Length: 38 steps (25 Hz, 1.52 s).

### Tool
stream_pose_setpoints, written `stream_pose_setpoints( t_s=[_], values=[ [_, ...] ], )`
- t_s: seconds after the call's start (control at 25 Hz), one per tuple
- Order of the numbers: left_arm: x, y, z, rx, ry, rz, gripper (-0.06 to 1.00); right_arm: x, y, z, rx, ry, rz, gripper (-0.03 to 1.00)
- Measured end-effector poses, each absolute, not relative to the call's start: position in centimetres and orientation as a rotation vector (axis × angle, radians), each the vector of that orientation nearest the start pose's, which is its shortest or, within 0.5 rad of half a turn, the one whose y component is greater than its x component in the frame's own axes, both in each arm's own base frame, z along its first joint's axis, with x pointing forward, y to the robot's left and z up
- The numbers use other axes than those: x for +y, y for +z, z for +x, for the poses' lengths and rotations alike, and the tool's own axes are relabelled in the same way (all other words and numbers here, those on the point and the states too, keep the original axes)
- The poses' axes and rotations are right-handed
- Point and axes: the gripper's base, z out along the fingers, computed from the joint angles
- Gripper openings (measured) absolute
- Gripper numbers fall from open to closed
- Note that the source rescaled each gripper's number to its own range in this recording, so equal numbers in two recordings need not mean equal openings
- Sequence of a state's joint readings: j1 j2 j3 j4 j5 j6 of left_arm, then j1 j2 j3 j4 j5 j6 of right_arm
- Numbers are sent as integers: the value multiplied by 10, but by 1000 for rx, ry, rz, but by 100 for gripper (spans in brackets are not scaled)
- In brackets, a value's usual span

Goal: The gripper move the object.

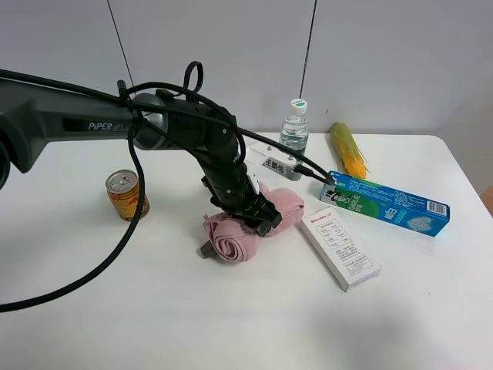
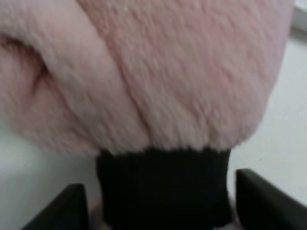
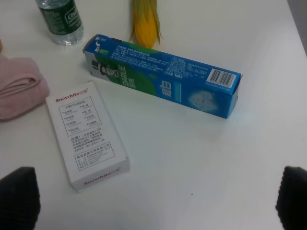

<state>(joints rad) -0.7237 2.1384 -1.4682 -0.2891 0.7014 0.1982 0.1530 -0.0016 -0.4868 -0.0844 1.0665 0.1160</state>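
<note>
The pink rolled towel [image 1: 233,239] lies on the white table [image 1: 154,308] near the middle, cinched by a black band. My left gripper [image 1: 257,219] is down over its middle. In the left wrist view the towel [image 2: 168,72] fills the frame, and my left gripper [image 2: 163,203] has one black finger [image 2: 62,208] on each side of the band [image 2: 163,187], standing clear of it. My right gripper [image 3: 156,201] is open and empty above the table, to the right of the towel's end [image 3: 19,91]. It is out of the high view.
A yellow can [image 1: 125,194] stands left of the towel. A water bottle [image 1: 294,132] and a corn cob [image 1: 348,150] are behind it. A blue toothpaste box [image 1: 385,203] and a white box [image 1: 340,247] lie to its right. A small grey piece [image 1: 206,250] sits by the towel's front end.
</note>
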Motion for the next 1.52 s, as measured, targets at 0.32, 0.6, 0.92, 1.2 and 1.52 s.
stream_pose_setpoints(
  t_s=[0.32,0.6,0.92,1.2,1.52],
  values=[
    [-301,137,316,2687,-430,975,65,-7,273,-3,2059,65,-34,100],
    [-300,162,316,2626,-457,947,78,-7,273,-3,2059,65,-34,100],
    [-298,191,312,2588,-489,894,96,-7,273,-3,2059,65,-34,100],
    [-273,233,319,2512,-439,834,97,-7,273,-3,2059,65,-34,100],
    [-216,286,329,2441,-332,729,97,-7,273,-3,2059,65,-34,100]
  ],
)
